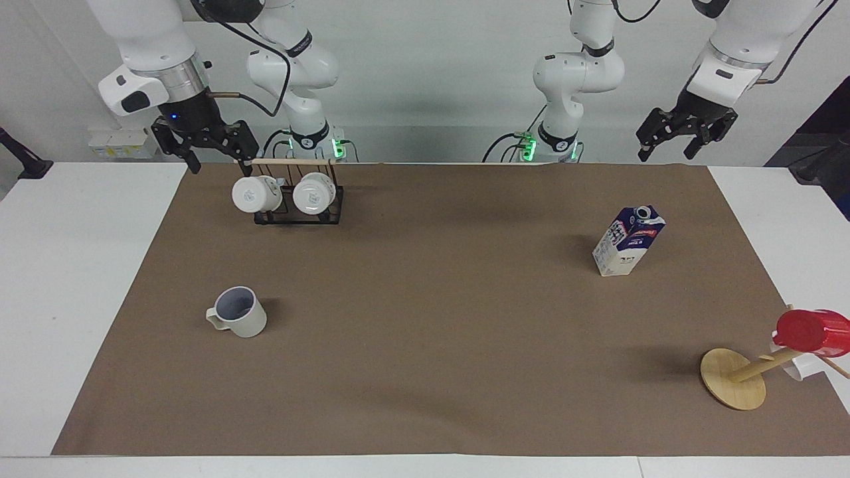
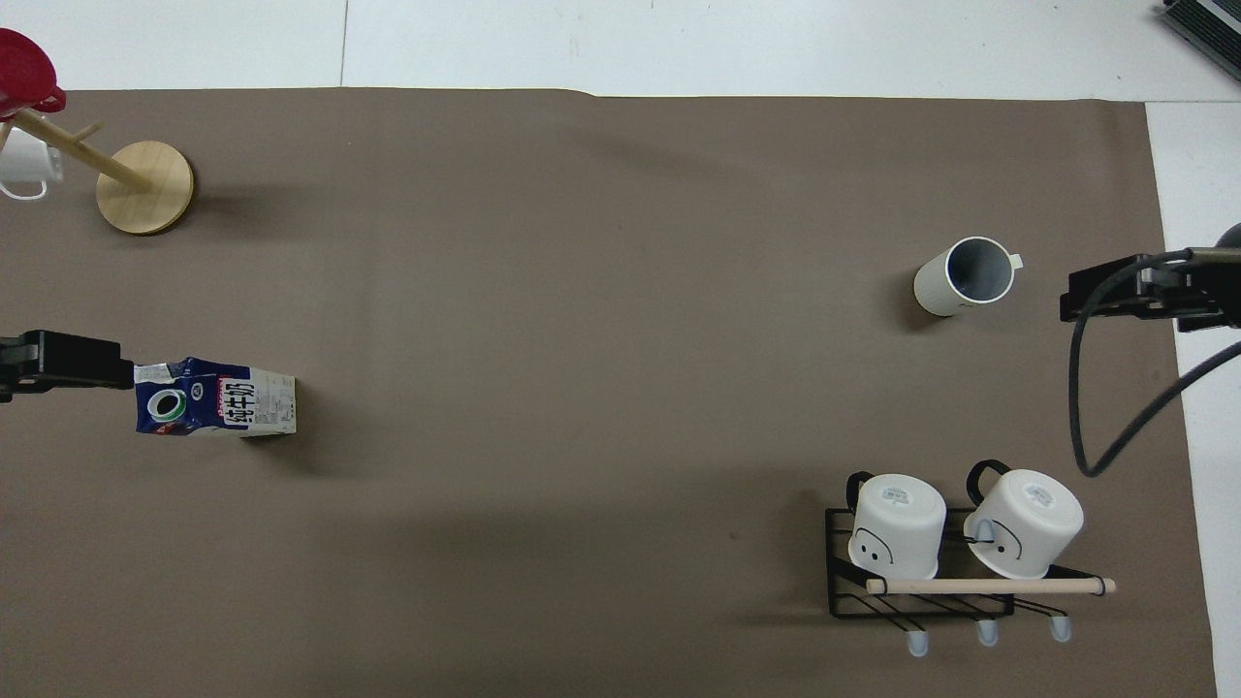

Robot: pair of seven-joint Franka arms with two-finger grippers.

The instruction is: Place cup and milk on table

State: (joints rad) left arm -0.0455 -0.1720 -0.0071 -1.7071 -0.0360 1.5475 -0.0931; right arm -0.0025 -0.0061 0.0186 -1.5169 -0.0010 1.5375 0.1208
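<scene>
In the facing view, your cream-white ceramic cup (image 1: 238, 311) with the grey-blue inside stands upright on the brown-papered white table (image 1: 425, 345), down at about six o'clock from the raised right gripper (image 1: 202, 147), whose fingers are spread and empty. The dark blue and white gable-top milk (image 1: 628, 241) carton stands at seven o'clock from the left gripper (image 1: 687, 133) (also spread, empty). In the overhead view, each gripper is nearest its own thing: cup (image 2: 964, 276) toward the right arm's end, milk (image 2: 215, 398) toward the left's.
</scene>
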